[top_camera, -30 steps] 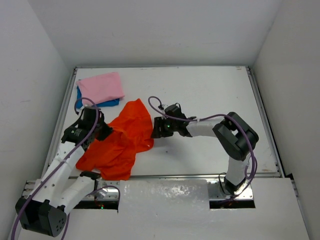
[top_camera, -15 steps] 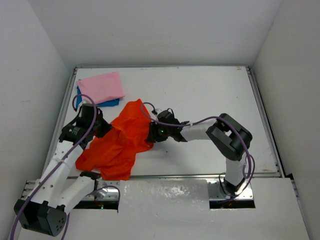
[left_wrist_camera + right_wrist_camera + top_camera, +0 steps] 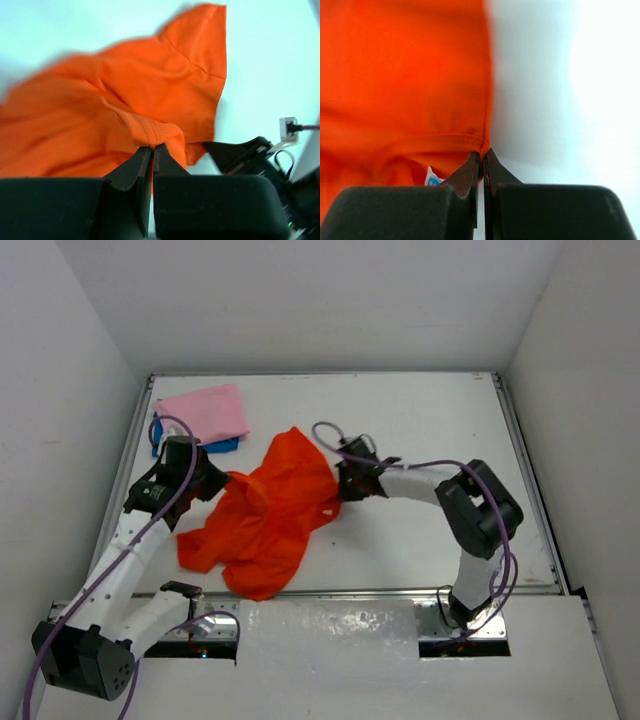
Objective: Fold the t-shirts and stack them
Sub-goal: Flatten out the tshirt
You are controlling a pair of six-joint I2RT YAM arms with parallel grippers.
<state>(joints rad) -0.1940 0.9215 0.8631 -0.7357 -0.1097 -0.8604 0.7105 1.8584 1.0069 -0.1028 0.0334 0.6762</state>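
Note:
The orange-red t-shirt [image 3: 268, 515] lies crumpled across the middle-left of the table, stretched between both arms. My left gripper [image 3: 218, 480] is shut on a fold of its left side [image 3: 152, 146]. At the shirt's right edge my right gripper [image 3: 340, 483] is shut on the hem [image 3: 482, 154], where a small white label [image 3: 433, 176] shows. The orange cloth [image 3: 125, 100] fills most of the left wrist view, and the orange cloth [image 3: 400, 75] covers the left half of the right wrist view. The pink t-shirt [image 3: 203, 413] lies folded at the back left, on top of the blue t-shirt [image 3: 218, 446], of which only an edge shows.
White walls enclose the table, with a metal rail [image 3: 130, 460] along the left edge and another rail [image 3: 525, 470] on the right. The right arm's elbow [image 3: 480, 505] stands over the right half of the tabletop. The left arm [image 3: 120, 570] runs along the left side.
My right gripper reached the shirt's right edge, shut on the hem and pulled it right and back. The shirt has spread and shifted rightward. My left gripper stayed shut on the cloth.

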